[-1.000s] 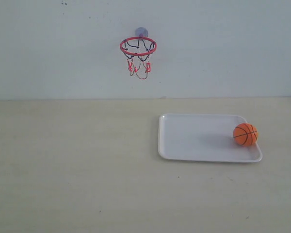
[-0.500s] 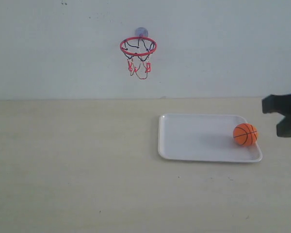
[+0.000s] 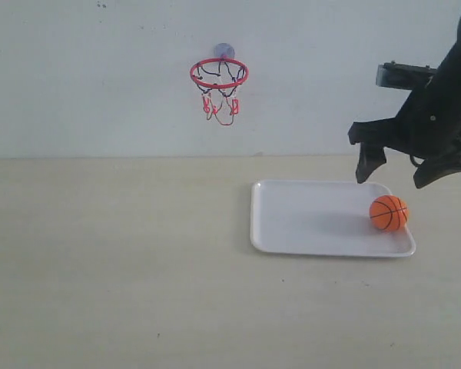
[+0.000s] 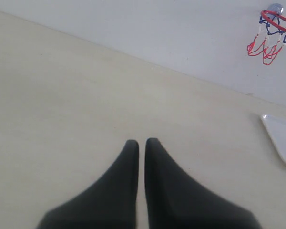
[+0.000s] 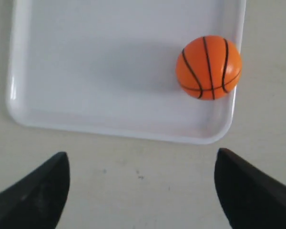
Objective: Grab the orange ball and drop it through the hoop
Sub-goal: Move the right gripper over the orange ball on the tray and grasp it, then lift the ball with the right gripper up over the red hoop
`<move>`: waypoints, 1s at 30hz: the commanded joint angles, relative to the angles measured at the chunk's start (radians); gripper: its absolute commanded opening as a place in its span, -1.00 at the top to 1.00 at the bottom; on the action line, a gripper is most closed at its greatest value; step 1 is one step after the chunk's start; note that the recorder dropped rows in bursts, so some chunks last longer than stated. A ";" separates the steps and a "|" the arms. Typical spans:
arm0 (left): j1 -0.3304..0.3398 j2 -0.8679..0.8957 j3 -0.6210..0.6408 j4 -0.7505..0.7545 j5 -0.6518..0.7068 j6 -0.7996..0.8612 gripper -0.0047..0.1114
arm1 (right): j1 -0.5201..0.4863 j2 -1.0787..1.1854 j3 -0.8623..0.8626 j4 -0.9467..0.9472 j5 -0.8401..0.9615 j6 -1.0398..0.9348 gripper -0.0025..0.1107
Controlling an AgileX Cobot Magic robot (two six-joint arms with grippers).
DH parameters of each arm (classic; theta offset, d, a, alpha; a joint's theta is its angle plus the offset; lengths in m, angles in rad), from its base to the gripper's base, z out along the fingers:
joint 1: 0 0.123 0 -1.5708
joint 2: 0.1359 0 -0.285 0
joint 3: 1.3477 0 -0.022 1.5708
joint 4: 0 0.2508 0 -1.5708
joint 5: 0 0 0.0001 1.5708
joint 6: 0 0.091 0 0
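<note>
We find the orange ball (image 3: 389,213) resting in the white tray (image 3: 307,231), against its right rim. The right gripper (image 3: 393,181) hovers nearby, fingers wide apart. The left gripper (image 4: 142,141) appears closed, empty.

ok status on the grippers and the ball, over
Right gripper open, empty, raised above the white rectangular tray. Left gripper shut, empty. Small orange mini basketball on tray, by its right rim. Nothing blocking ball or red-ringed toy hoop.

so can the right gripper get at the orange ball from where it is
Probably yes. The right gripper hangs open near the orange ball, with nothing between them. The ball lies close by the rim of the white tray, which may crowd one finger.
</note>
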 commanded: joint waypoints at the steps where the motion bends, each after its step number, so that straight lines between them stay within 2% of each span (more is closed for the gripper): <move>1: -0.008 -0.003 -0.001 0.000 -0.008 0.001 0.85 | -0.001 0.098 -0.095 -0.083 0.013 0.032 -0.50; 9: -0.008 -0.003 -0.001 0.000 -0.008 0.001 0.85 | -0.001 0.237 -0.180 -0.194 -0.003 0.066 -0.50; 24: -0.008 -0.003 -0.001 0.000 -0.008 0.001 0.85 | -0.028 0.353 -0.192 -0.196 -0.084 0.051 -0.49; 26: -0.008 -0.003 -0.001 0.000 -0.008 0.001 0.85 | -0.028 0.353 -0.192 -0.196 -0.102 0.051 -0.28; 27: -0.008 -0.003 -0.001 0.000 -0.008 0.001 0.85 | -0.028 0.353 -0.192 -0.196 -0.103 0.051 0.03; 28: -0.008 -0.003 -0.001 0.000 -0.008 0.001 0.85 | -0.028 0.353 -0.192 -0.196 -0.103 0.051 0.23; 29: -0.008 -0.003 -0.001 0.000 -0.008 0.001 0.85 | -0.028 0.353 -0.192 -0.198 -0.091 0.049 0.62; 30: -0.008 -0.003 -0.001 0.000 -0.008 0.001 0.85 | -0.028 0.353 -0.192 -0.198 -0.082 0.053 0.81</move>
